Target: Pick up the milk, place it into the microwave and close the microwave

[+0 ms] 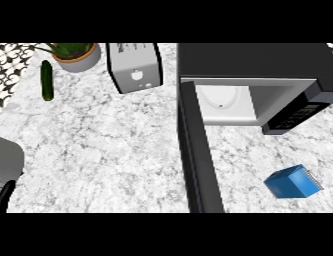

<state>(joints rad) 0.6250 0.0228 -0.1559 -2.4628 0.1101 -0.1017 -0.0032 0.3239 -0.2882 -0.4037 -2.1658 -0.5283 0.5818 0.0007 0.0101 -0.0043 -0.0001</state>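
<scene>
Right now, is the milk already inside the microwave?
No: the milk carton sits on the counter outside the microwave, right of its open door.

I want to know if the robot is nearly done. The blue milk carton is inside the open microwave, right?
Not quite. The blue milk carton is not inside. It sits on the counter in front of the microwave, to the right of its door. The head view shows this. The microwave is open, just as you said.
</scene>
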